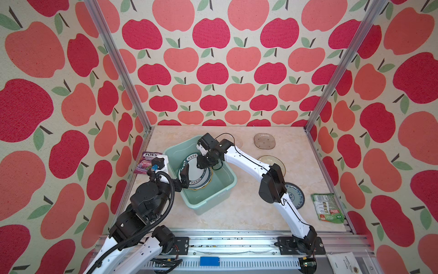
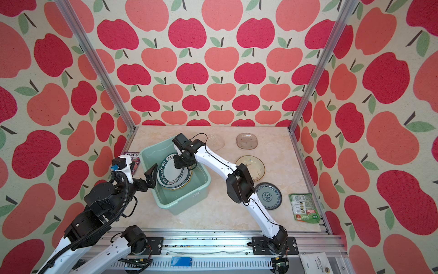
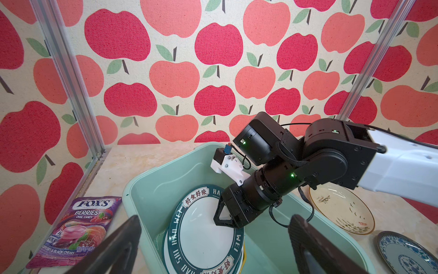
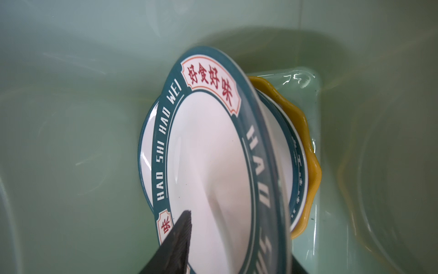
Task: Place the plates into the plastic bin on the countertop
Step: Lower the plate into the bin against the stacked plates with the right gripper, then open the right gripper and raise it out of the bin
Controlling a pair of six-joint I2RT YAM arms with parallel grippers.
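Note:
The mint-green plastic bin (image 1: 208,204) stands on the countertop (image 1: 248,213). Inside it a white plate with a dark lettered rim (image 4: 208,147) leans tilted on a stack with a yellow scalloped plate (image 4: 310,166) at the bottom. My right gripper (image 4: 239,237) reaches down into the bin, open, with that plate's blurred rim between its parted jaws. My left gripper (image 3: 213,246) hangs open over the bin's left wall, holding nothing. On the countertop right of the bin lie a cream plate (image 2: 251,166), a blue-patterned plate (image 2: 269,195), a squarish glass plate (image 2: 246,141) and a clear plate (image 2: 216,141).
A purple Fox's candy packet (image 3: 78,227) lies left of the bin against the wall. A green snack packet (image 1: 327,207) lies at the right edge. Aluminium frame posts (image 1: 118,64) and apple-print walls close in the countertop on three sides.

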